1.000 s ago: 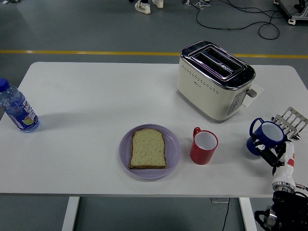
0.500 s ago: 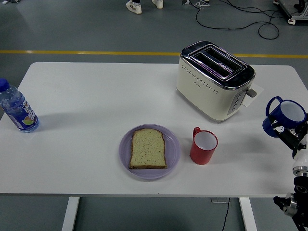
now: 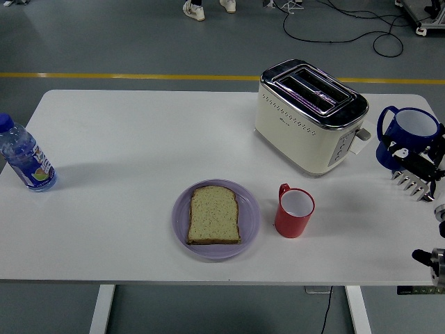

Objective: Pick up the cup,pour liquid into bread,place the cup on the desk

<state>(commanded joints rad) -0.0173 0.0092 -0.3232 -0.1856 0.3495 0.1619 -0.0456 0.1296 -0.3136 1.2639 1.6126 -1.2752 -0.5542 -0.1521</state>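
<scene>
Beside toaster (image 3: 310,115) – right hand (image 3: 416,165) gripping blue cup (image 3: 407,134), risen off table (image 3: 125,139) since a second ago – pour onto bread (image 3: 214,214) next

The toaster (image 3: 311,115) at the far right is showing a smooth cream body and a shiny metal top. The blue cup (image 3: 409,133) and the red mug (image 3: 295,211) are looking glossy and smooth. The bread slice (image 3: 215,214) is looking rough and grainy on a smooth purple plate (image 3: 250,216). The clear plastic bottle (image 3: 25,157) is shining at the left. The white table (image 3: 132,146) is looking matt.
</scene>
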